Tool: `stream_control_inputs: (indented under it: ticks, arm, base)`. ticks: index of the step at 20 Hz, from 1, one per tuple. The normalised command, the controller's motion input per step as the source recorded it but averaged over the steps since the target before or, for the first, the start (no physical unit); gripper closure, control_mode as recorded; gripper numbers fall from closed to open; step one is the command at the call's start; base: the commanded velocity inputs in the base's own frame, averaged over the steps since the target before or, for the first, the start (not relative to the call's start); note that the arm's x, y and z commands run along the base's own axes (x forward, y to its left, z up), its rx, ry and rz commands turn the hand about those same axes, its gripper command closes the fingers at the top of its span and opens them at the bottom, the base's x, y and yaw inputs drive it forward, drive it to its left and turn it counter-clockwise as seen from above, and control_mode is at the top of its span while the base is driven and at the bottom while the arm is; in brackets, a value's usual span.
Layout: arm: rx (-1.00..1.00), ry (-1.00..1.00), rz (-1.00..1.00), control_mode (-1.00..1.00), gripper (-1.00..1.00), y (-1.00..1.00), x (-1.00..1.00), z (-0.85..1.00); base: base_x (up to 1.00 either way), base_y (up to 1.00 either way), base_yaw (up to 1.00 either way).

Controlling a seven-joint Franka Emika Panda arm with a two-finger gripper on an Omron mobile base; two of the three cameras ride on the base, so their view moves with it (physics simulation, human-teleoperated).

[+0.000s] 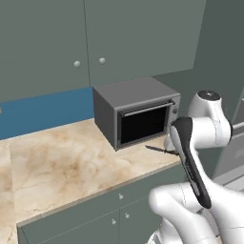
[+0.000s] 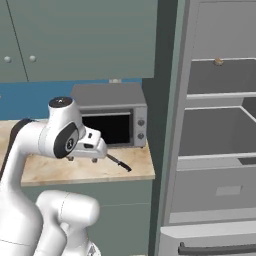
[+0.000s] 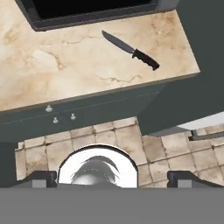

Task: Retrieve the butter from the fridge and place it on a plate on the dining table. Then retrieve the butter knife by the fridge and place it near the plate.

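I'm up in front of the marbled worktop (image 1: 71,162), hand pointed down, and my gripper (image 3: 112,177) has its two fingertips (image 3: 43,178) spread wide at the bottom of the hand view, nothing between them. In the right base view the hand (image 2: 90,147) hangs just in front of the toaster oven (image 2: 112,117), off the front of the counter's right end.

There's the butter knife (image 3: 131,50), lying flat on the stone near the worktop's corner, black handle toward the edge, dark blade angled back toward the oven's black window. From the right base camera I see it (image 2: 119,162) poking out just past my hand, close to the counter's front edge. From the left base camera only a sliver of it (image 1: 159,149) shows beside my arm, in front of the oven (image 1: 136,112). I'm not touching it.

The fridge (image 2: 215,130) stands open to the right of the worktop, grey shelves and lower drawer showing. Something small and tan (image 2: 218,62) sits on the upper shelf at the back; too small to say for sure whether it is the butter.

Below the counter edge, the hand view shows grey-green cabinet fronts with small round knobs (image 3: 49,108) and a tiled floor (image 3: 131,140). Upper cabinets (image 1: 95,33) hang over a blue backsplash (image 1: 43,112).
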Motion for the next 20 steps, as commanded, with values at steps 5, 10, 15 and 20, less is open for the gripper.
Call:
stream_control_inputs:
  ticks: [5,10,15,20]
  arm:
    - [0.0,0.18,0.0,-1.0,-1.0,-0.29,0.78,-0.68]
    - [0.0,0.09,0.0,-1.0,-1.0,-0.34,0.66,-0.52]
    - [0.0,0.01,0.0,-1.0,-1.0,-0.29,0.51,-0.35]
    - [-0.03,0.0,0.02,-1.0,-1.0,-0.15,0.45,-0.37]
  base:
    - [0.0,0.0,0.0]
    - [0.0,0.0,0.0]
    - [0.0,0.0,0.0]
    - [0.0,0.0,0.0]
